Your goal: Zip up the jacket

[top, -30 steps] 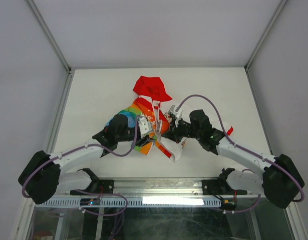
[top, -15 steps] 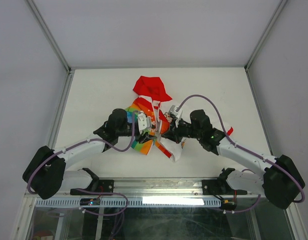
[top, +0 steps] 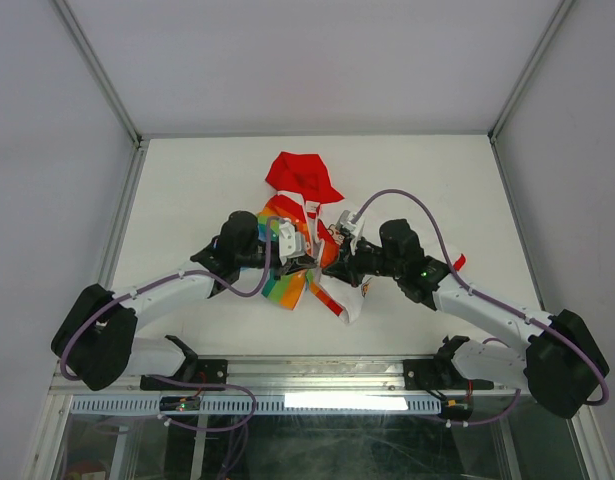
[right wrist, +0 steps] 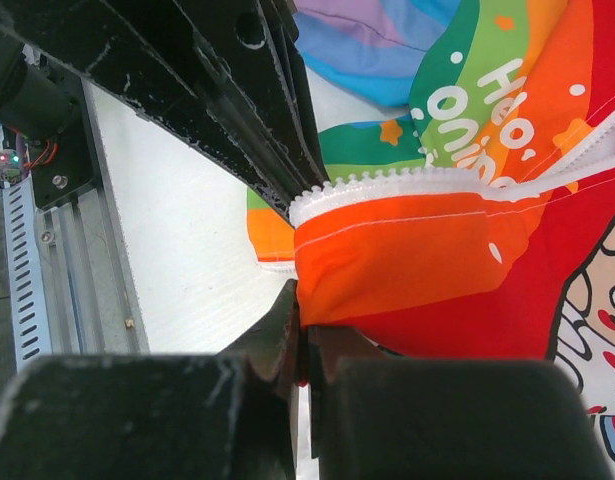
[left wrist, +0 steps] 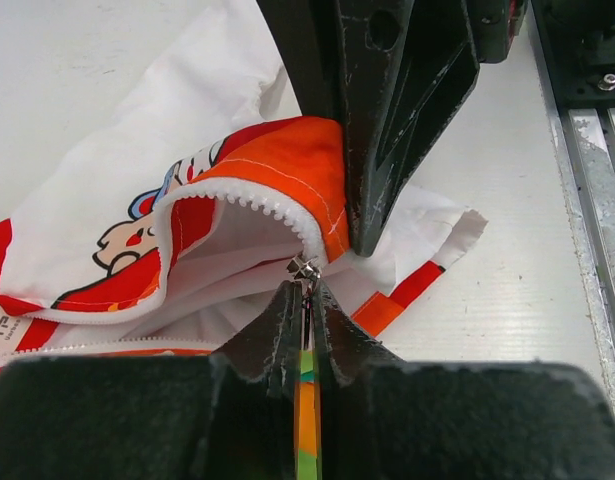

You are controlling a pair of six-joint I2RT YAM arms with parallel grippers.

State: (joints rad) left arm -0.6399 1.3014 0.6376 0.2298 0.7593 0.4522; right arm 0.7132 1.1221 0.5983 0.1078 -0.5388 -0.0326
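Red-hooded jacket (top: 301,180) — where was it?
— Crumpled at the middle of the table (top: 187,180). Left gripper (left wrist: 305,300) pinched its zipper pull (left wrist: 305,268); right gripper (right wrist: 301,325) clamped the orange hem (right wrist: 387,260).

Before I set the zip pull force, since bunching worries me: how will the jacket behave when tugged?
Likely floppy: the jacket folds and curls open along its zipper teeth, so it should bunch unless held taut. Probably light: its thin hem sits pinched in the right gripper. The small zipper pull pinched in the left gripper may slip sideways.
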